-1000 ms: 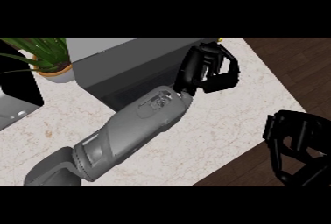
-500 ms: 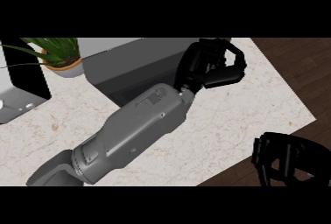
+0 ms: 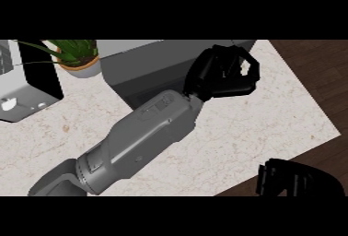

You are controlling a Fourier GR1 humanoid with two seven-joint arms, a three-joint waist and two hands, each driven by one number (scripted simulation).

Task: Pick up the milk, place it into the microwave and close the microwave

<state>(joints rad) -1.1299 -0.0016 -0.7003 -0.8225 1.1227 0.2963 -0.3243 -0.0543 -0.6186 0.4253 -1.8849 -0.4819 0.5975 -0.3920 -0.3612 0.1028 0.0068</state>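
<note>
On the pale marbled counter (image 3: pixel 258 124) we list the following. At the far left edge: a white and black appliance (image 3: pixel 27 87), only partly in view. Just beside it, toward the middle: a potted plant (image 3: pixel 78 57) with green leaves in a light pot. Right of the plant: a large grey box with a darker face, which we take for the microwave (image 3: pixel 146 69); its top edge is cut off by the view, and we cannot tell whether its door is open or closed. Beyond the counter's right edge: dark wood floor (image 3: pixel 319 69).

Milk: we cannot make out a carton anywhere on the bare counter. Small pale patches show through the gaps between the curled fingers of the left hand (image 3: pixel 224 76), but we cannot tell whether these belong to the milk or to the counter behind.

Left arm: the grey forearm (image 3: pixel 139 138) enters from the lower left and runs diagonally up and right, crossing the front of the microwave and hiding part of its lower face. Its black hand sits at the microwave's right front corner, fingers bent into a closed cage shape; what it holds, if anything, we cannot tell.

Right hand (image 3: pixel 296 179): low at the view's lower right, off the counter over the floor, partly cropped; we cannot tell how its fingers stand.
</note>
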